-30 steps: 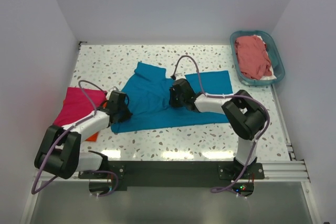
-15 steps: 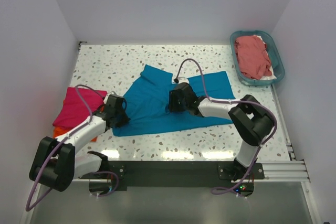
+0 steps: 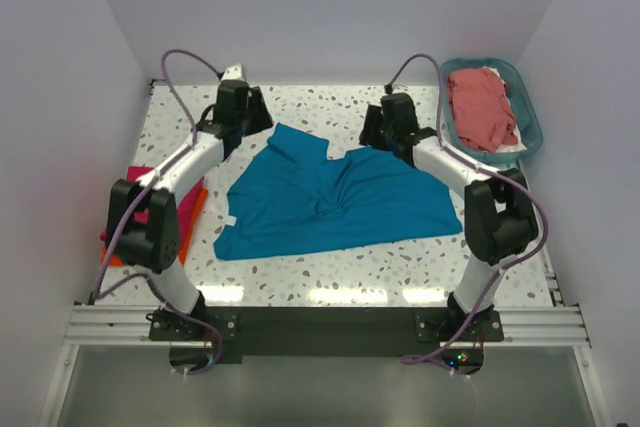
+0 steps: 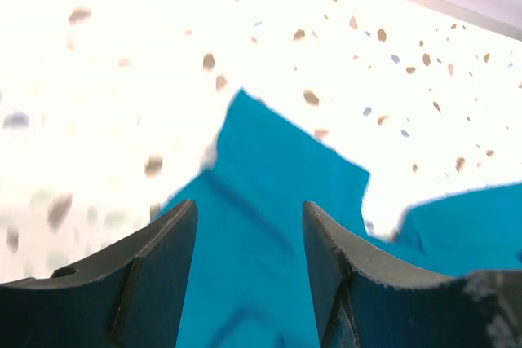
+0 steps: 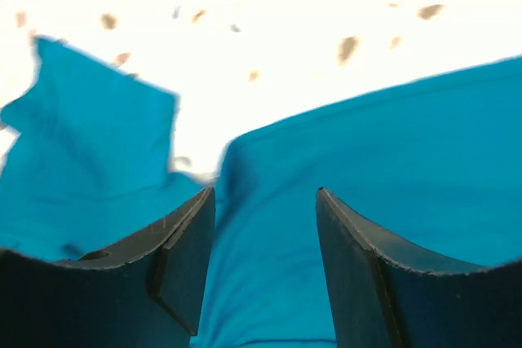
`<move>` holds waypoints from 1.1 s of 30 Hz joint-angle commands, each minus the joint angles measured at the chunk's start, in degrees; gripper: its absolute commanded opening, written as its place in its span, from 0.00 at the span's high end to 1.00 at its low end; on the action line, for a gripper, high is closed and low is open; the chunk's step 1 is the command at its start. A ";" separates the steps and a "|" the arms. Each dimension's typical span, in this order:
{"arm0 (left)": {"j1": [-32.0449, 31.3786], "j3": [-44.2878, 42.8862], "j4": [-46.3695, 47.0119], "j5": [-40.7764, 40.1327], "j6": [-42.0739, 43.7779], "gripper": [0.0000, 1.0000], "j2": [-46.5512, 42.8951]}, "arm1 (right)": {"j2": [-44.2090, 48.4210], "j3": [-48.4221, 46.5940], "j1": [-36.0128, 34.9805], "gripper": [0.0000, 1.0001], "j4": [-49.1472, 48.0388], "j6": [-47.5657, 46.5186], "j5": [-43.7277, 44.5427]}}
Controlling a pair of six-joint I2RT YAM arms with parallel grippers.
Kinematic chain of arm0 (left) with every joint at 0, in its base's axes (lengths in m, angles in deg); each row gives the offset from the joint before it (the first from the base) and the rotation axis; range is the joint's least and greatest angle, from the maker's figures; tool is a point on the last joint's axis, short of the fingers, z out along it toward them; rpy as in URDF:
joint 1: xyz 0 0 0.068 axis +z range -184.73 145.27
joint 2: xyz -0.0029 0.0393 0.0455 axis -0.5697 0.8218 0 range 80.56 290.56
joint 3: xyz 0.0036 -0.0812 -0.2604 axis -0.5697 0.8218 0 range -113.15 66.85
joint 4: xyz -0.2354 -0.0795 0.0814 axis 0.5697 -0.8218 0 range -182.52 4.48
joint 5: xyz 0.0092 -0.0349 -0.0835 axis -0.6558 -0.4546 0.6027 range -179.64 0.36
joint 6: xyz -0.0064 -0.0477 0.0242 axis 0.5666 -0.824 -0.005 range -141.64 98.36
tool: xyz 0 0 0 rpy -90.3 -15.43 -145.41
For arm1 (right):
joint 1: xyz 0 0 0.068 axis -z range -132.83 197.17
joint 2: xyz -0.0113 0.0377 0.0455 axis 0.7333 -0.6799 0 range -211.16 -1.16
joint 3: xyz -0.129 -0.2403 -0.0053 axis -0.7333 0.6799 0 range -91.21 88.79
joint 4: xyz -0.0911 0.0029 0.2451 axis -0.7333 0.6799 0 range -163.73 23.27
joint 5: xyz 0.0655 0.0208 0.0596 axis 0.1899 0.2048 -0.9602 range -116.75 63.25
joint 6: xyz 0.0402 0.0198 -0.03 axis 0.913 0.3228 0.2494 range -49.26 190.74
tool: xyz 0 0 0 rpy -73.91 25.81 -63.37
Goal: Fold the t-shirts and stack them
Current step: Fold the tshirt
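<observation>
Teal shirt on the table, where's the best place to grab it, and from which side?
Probably its far edge, from above. The teal shirt lies mostly flat, so only free edges offer something to pinch. The pointed far-left flap sits just ahead of the open left gripper; the far hem lies ahead of the open right gripper.
</observation>
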 commanded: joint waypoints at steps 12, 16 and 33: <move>7.95 -30.20 -0.55 23.51 21.48 0.39 36.58 | -2.31 -3.17 13.09 0.44 5.66 -3.84 1.76; 7.95 -31.70 0.50 28.34 21.66 0.39 38.78 | -3.89 -3.52 13.97 0.45 5.39 -3.75 1.85; 5.40 -38.38 -6.61 25.63 23.86 0.66 45.65 | -7.49 -6.51 16.17 0.45 6.36 -5.07 4.13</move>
